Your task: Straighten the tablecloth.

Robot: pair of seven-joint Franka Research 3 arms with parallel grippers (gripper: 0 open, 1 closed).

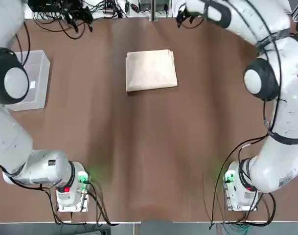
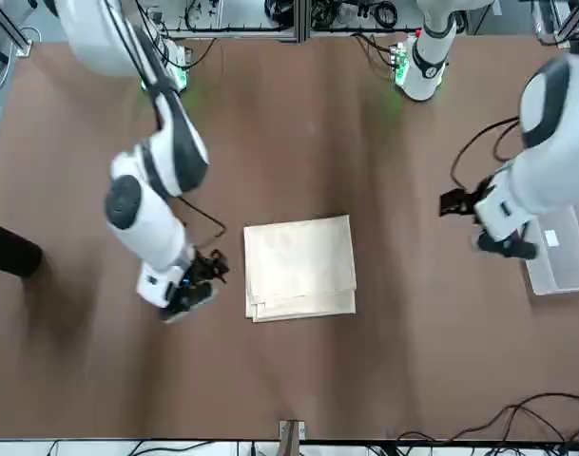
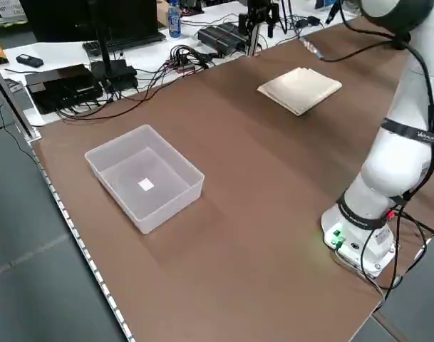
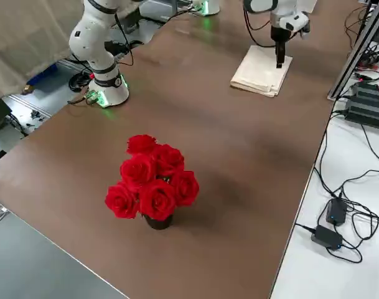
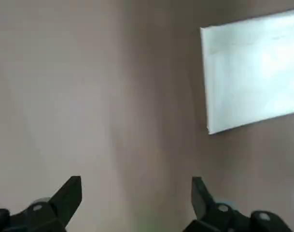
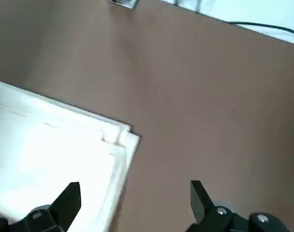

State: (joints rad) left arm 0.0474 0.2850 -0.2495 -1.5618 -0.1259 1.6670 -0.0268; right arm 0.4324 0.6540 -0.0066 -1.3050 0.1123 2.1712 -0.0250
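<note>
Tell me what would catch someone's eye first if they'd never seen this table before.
Probably the bunch of red roses standing alone on the brown table at the robot's right. Next, the folded cream tablecloth lying mid-table toward the far edge, with the right pincer open just beside it. A clear plastic bin sits at the robot's left, near the open left pincer.

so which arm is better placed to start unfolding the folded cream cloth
Right. The right hand hangs open beside the folded cream-beige fabric cloth, whose layered corner shows at the lower left of its wrist view. The left hand, also open, sits off by the translucent plastic bin, well clear of the cloth.
</note>
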